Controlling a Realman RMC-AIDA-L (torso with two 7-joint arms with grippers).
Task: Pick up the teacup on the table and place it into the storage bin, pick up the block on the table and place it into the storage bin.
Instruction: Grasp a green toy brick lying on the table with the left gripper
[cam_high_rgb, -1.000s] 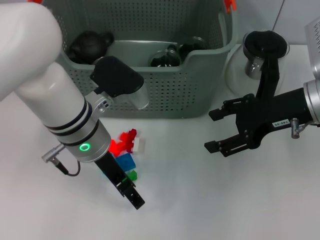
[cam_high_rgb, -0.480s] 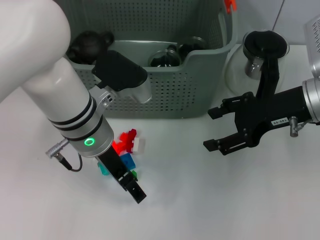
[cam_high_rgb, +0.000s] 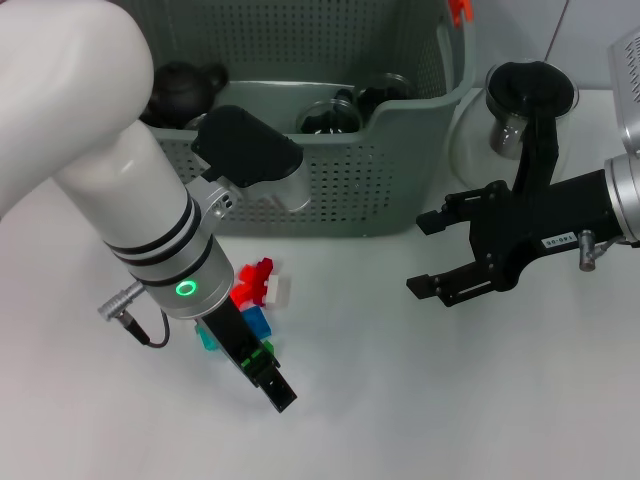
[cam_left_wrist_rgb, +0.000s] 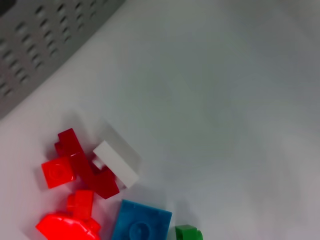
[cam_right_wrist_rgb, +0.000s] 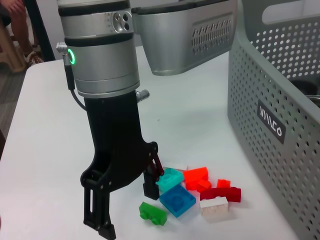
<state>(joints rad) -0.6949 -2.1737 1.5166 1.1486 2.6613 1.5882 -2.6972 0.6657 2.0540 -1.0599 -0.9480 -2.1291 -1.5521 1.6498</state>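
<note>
Left arm reaches down steeply over the white table (cam_high_rgb: 420, 400), wrist ring lit green. Left gripper (cam_right_wrist_rgb: 125, 210) points at the tabletop, fingers apart and holding nothing: one finger (cam_right_wrist_rgb: 100, 215) on the near side of the block pile, the other (cam_right_wrist_rgb: 150, 187) down against the teal block (cam_right_wrist_rgb: 170, 179).

Block pile just in front of the storage bin (cam_high_rgb: 400, 160): teal block, blue block (cam_left_wrist_rgb: 140, 227), green block (cam_right_wrist_rgb: 152, 212), bright red block (cam_right_wrist_rgb: 197, 175), dark red block (cam_left_wrist_rgb: 82, 162) and white block (cam_left_wrist_rgb: 116, 164). White touches dark red; green sits just beside blue. The pile is near the bin's perforated front wall but not touching it.

Storage bin stands at the far side of the table; black label (cam_right_wrist_rgb: 271, 122) on its outer wall. Inside: a dark teapot (cam_high_rgb: 185, 88) and glass teacups (cam_high_rgb: 330, 112).

Right gripper (cam_high_rgb: 440, 255) hovers off to the right, jaws wide apart, empty, well clear of the blocks. A glass vessel with black lid (cam_high_rgb: 525, 105) stands behind it, beside the bin's right end.

Open table lies between the two grippers and across the near side.
</note>
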